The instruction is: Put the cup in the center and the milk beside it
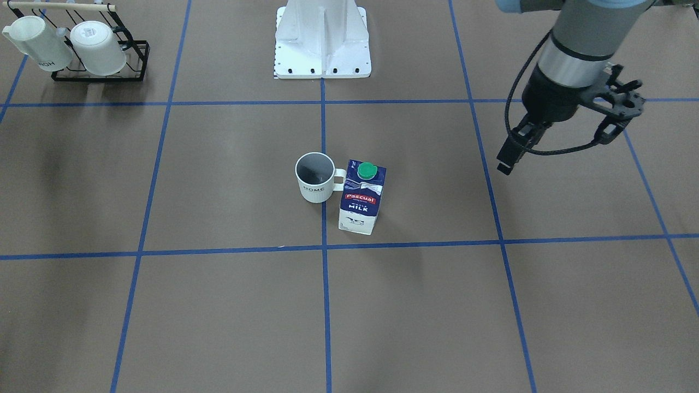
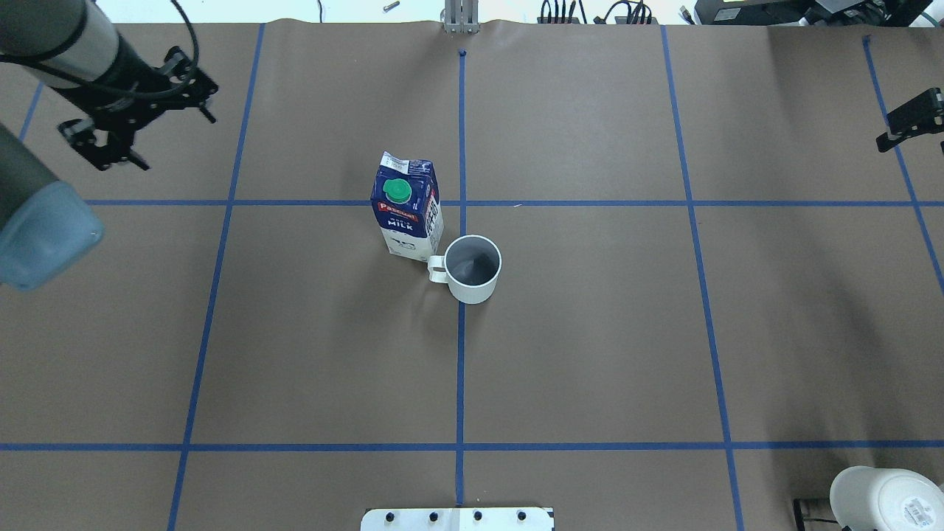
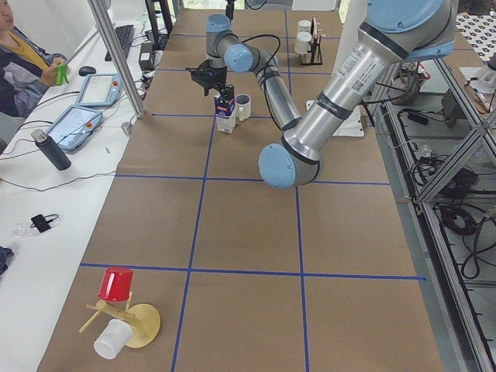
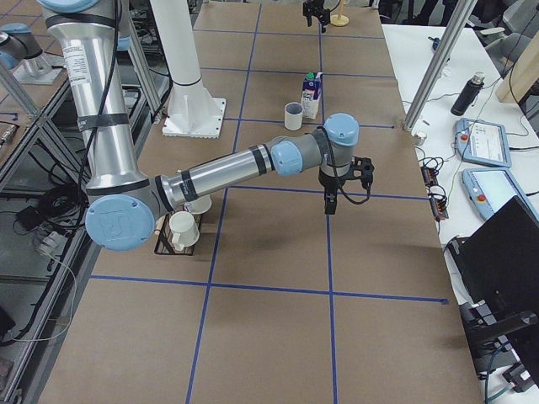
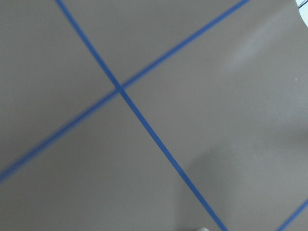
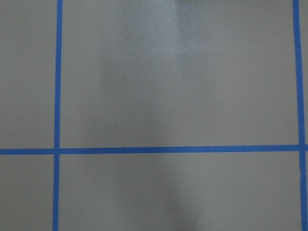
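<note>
The cup (image 1: 315,177) is stood midway between the table's edges, the milk (image 1: 361,197) just beside it, so the task is judged done; the left gripper (image 1: 557,144) is spread wide and empty, the right gripper is open and empty too

The cup (image 1: 315,177) is standing upright on the middle tape line (image 1: 326,305), just robot-side of the centre crossing (image 1: 324,246). The milk carton (image 1: 361,199) is standing just beside it on the robot's left (handle side), slightly farther out. A mug rack (image 1: 143,61) is sitting well apart, on the robot's right, near the robot base (image 1: 322,49).

Bright, even light, soft shadows; left wrist view's tape lines (image 5: 120,89) blurred
</note>
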